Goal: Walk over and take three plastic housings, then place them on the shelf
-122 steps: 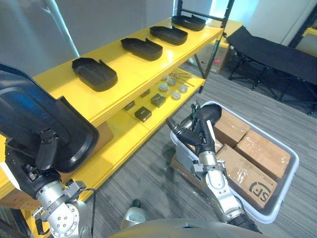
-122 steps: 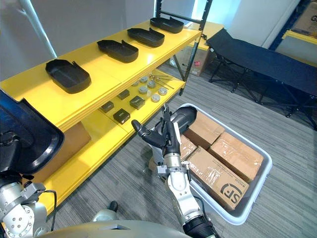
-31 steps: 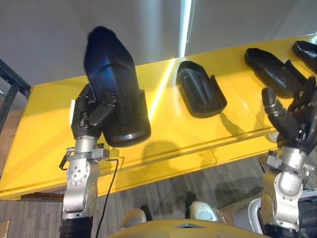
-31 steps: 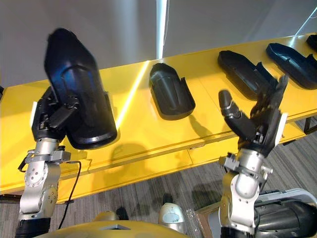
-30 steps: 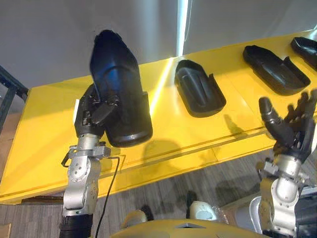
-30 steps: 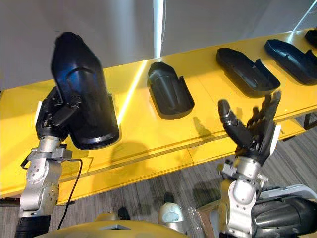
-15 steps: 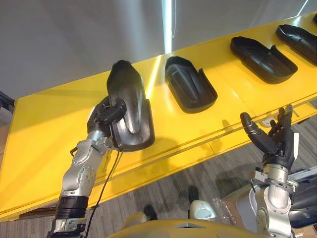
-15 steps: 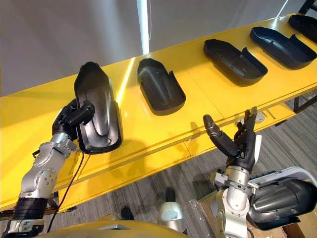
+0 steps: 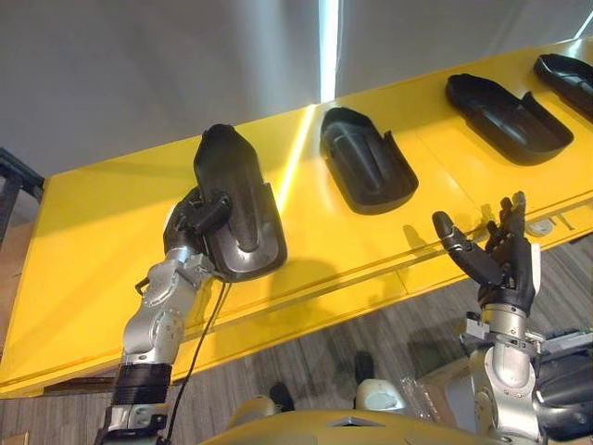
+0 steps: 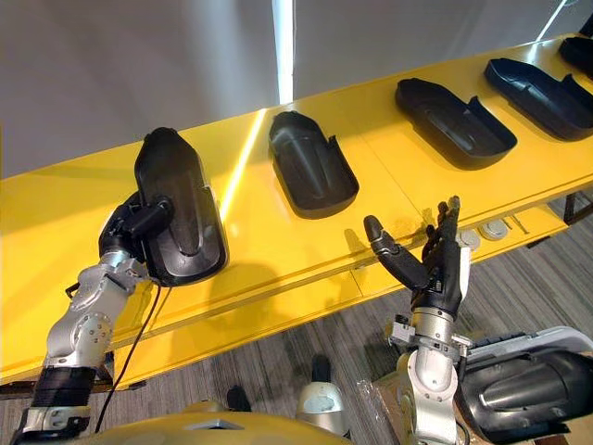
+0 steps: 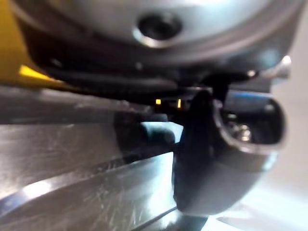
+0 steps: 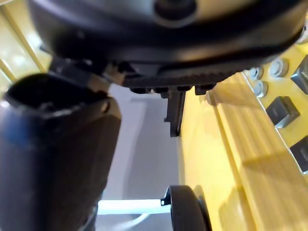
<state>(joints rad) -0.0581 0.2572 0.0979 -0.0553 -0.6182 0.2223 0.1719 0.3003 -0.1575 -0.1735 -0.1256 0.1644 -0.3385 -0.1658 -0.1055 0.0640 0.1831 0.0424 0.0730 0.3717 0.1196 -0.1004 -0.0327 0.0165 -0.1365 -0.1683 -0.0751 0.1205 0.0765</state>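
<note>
The yellow shelf (image 9: pixel 83 232) bears black plastic housings (image 9: pixel 366 171), spaced apart in a row.

No legible text, numbers, labels or signs anywhere. Left housing (image 9: pixel 232 204), the other housings (image 9: pixel 366 171) and the shelf (image 9: pixel 83 241) are plain surfaces with no readable print. Small parts on the lower level are too small to tell.

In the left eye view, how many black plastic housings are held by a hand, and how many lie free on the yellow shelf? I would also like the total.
Held housing, in the left hand: 1
Free housings on the yellow shelf: 3
Total: 4
</note>
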